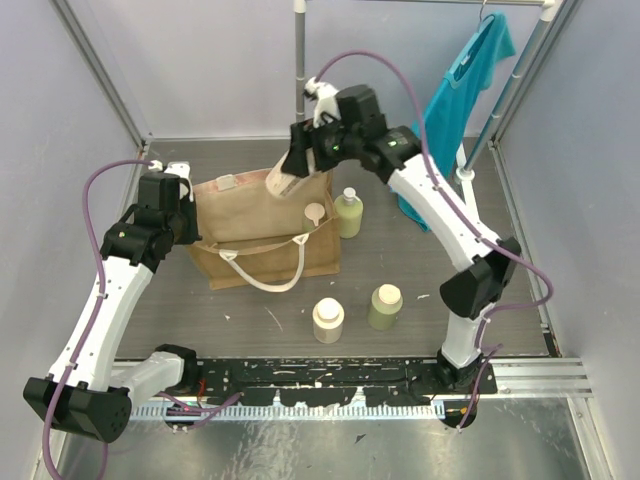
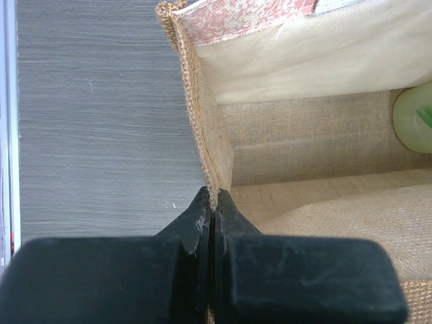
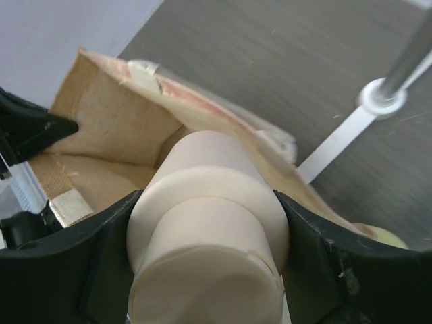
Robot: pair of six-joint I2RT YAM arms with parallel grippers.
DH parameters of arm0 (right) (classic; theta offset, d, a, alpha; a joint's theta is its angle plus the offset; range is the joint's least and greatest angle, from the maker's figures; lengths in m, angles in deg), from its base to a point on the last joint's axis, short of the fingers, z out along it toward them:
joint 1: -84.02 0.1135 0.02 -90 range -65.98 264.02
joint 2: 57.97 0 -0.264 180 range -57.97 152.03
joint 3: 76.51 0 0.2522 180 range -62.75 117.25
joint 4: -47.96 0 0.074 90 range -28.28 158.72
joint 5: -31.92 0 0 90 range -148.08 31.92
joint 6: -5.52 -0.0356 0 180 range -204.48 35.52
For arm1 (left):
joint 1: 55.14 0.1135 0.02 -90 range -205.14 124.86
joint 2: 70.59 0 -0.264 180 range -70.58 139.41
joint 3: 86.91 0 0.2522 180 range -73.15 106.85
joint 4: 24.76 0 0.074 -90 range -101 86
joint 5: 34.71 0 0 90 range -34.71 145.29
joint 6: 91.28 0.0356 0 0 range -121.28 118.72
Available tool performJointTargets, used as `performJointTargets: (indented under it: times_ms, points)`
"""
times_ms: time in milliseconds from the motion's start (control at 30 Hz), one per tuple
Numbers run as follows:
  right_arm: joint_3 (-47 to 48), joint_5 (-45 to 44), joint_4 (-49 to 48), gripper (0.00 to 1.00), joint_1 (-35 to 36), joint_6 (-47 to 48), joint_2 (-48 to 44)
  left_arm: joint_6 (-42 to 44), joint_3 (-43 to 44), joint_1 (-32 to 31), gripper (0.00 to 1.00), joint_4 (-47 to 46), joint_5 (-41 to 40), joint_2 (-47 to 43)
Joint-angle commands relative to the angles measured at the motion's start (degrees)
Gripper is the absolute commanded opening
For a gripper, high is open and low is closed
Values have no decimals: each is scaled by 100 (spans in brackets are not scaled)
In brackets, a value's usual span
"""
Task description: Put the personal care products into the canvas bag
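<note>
Canvas bag point(image 1: 250, 212): stands open-mouthed on the worktop point(image 1: 230, 310). All places below are given from it.

Left tool point(image 2: 213, 202): pressed tight on the bag's left end wall at the rim, burlap pinched between the fingers.

Right tool point(image 3: 209, 236): over the bag's far rim, clamped on both sides of the held bottle point(image 3: 202, 175), a cream one.

Pump-top bottle point(image 1: 315, 213): inside the bag, at its right end.

Side green bottle point(image 1: 348, 213): outside, just beside the bag's right wall.

Front cream bottle point(image 1: 328, 320) and front green bottle point(image 1: 385, 306): before the bag, apart from it.

Handling note: the step looks like lowering the held bottle in. It should be carried fully past the far rim and released low, away from the pump top. The left pinch should stay firm so the wall does not fold.
</note>
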Motion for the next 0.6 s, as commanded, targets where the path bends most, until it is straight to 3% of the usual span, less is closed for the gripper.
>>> performJointTargets:
  times_ms: [0,567]
  points:
    - [301,152,-852,1,530,-43,-74,14,96,13,0,-123,19,-34]
    - [852,-1955,565,1,1234,122,1156,79,135,18,0,-73,28,-45]
